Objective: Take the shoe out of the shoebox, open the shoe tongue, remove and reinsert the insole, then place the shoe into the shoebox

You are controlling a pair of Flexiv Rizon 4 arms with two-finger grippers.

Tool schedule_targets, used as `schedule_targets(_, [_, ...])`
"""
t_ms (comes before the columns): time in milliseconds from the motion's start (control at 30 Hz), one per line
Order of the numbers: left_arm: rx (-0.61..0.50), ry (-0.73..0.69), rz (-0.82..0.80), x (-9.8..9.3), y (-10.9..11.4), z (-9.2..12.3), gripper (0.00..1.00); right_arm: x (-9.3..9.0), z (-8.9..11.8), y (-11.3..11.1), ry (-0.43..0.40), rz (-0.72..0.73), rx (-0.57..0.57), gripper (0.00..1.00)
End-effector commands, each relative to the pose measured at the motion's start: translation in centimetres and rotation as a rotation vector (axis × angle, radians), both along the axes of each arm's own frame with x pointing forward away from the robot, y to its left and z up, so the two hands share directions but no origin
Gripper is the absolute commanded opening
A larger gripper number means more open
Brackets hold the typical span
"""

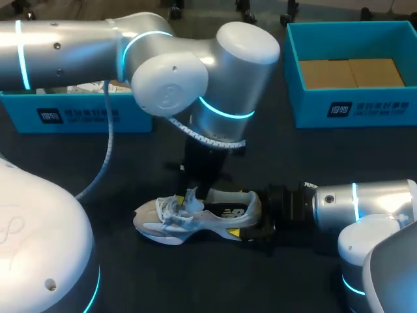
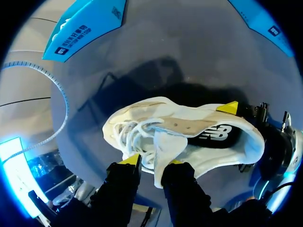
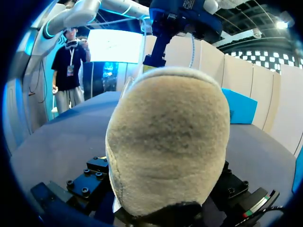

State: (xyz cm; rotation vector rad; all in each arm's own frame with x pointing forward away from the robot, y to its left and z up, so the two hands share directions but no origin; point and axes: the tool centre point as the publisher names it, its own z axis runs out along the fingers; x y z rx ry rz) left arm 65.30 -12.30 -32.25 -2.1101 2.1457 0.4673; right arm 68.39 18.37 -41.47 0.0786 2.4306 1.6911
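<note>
shoe (image 3: 165,142) – rough suede heel, matt table (image 1: 313,156)

Bare desk (image 1: 163,287) is lying open at lower centre; the left arm (image 1: 215,85) is hanging over the shoe (image 1: 195,218), the right hand (image 1: 253,215) blocking its heel

A robotics lab: left arm (image 1: 169,78) and right arm (image 1: 365,202) over a black table (image 1: 313,156).

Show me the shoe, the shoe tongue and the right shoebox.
shoe (image 1: 195,223), head view, on its pale side.
shoe tongue (image 2: 169,144), left wrist view, on the raised flap.
right shoebox (image 1: 309,107), head view, on its front wall.
</note>
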Motion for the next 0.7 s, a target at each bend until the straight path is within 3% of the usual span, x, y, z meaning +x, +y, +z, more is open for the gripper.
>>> schedule_targets(33, [-0.094,-0.012,0.011,-0.1,1.2,0.6,0.25,0.1,-0.2,0.3,-0.002,-0.002,-0.002,0.00])
schedule_targets(167, [-0.126,-0.014,0.008,-0.1,1.7,0.8,0.19,0.1,-0.2,0.3,-0.002,-0.002,-0.002,0.00])
schedule_targets(267, [-0.169,-0.014,0.014,0.1,2.2,0.9,0.00,0.1,-0.2,0.3,-0.002,-0.002,-0.002,0.00])
schedule_targets(700, [-0.474,0.032,0.073,1.5,5.1,1.3,0.00,0.1,-0.2,0.3,-0.002,-0.002,-0.002,0.00])
